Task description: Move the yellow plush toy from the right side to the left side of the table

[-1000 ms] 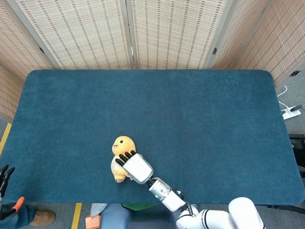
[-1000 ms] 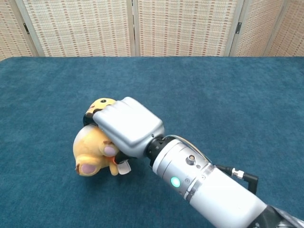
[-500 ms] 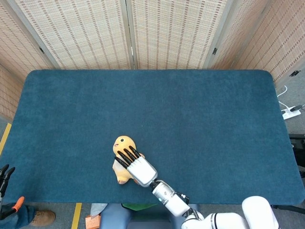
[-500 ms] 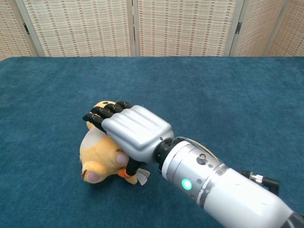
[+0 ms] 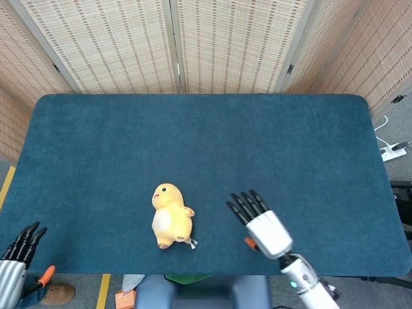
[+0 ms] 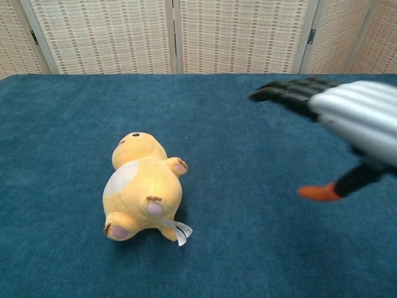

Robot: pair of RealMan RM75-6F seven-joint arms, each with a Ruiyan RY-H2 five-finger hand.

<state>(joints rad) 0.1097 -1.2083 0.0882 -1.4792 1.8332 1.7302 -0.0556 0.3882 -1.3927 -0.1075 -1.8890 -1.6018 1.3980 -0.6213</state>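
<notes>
The yellow plush toy (image 5: 170,215) lies on its side on the blue table, left of centre near the front edge; the chest view shows the toy (image 6: 142,186) with its white belly facing left and a white tag by its feet. My right hand (image 5: 259,222) hovers to the toy's right, apart from it, fingers stretched out and holding nothing. In the chest view the right hand (image 6: 350,121) fills the upper right, blurred. My left hand (image 5: 18,254) shows at the bottom left corner, over the table's edge, fingers spread and holding nothing.
The blue felt table (image 5: 206,141) stretches wide behind the toy. Woven folding screens (image 5: 174,45) stand along the far edge. A power strip (image 5: 393,153) lies on the floor at the right. A shoe (image 5: 56,295) shows at the bottom left.
My right hand has let go of the plush toy and drawn away to the right. The toy now lies free on the table. My left hand has moved a little further into view.
</notes>
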